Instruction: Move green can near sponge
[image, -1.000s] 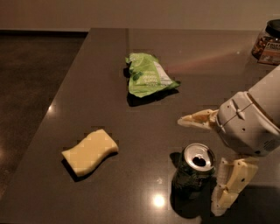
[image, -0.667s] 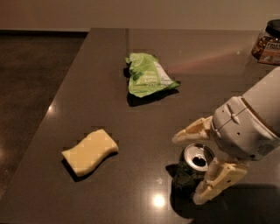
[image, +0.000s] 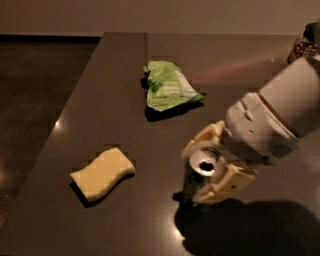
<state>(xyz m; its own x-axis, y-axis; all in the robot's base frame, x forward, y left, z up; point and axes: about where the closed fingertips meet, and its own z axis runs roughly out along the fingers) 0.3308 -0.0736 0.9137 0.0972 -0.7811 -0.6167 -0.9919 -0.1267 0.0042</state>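
Right now the claw (image: 199, 174) sits low over the dark brown surface (image: 100, 95), toward the 4 o'clock part of the view. It is pinching the green can (image: 202, 172). One cream-coloured finger (image: 200, 140) curls along the can's side at about 11 o'clock, and the other (image: 227, 187) presses in from about 5 o'clock. Both look to be in contact with the can's body. The can stands upright on the surface, its shiny silver top and dark pull-tab hole facing up, with its dark patterned side showing below the rim. The pale grey wrist and arm (image: 280, 112) run away from the claw toward 2 o'clock and cast a broad shadow on the surface at 5 o'clock from the can.

The sponge (image: 102, 173), pale yellow with wavy edges, lies flat at roughly 9 o'clock from the can. It is well apart from the can, with bare surface between them. Its long side runs slantwise, from 8 o'clock up toward 2 o'clock.

A crumpled light green chip bag (image: 170, 90) lies at about 11 o'clock from the can, farther back on the surface and touching neither the can nor the sponge. At the far 1 o'clock corner stands a dark jar (image: 304, 44), partly cut off by the edge of the view. Past the left edge of the surface, at 9 to 10 o'clock, is dark floor (image: 35, 100).
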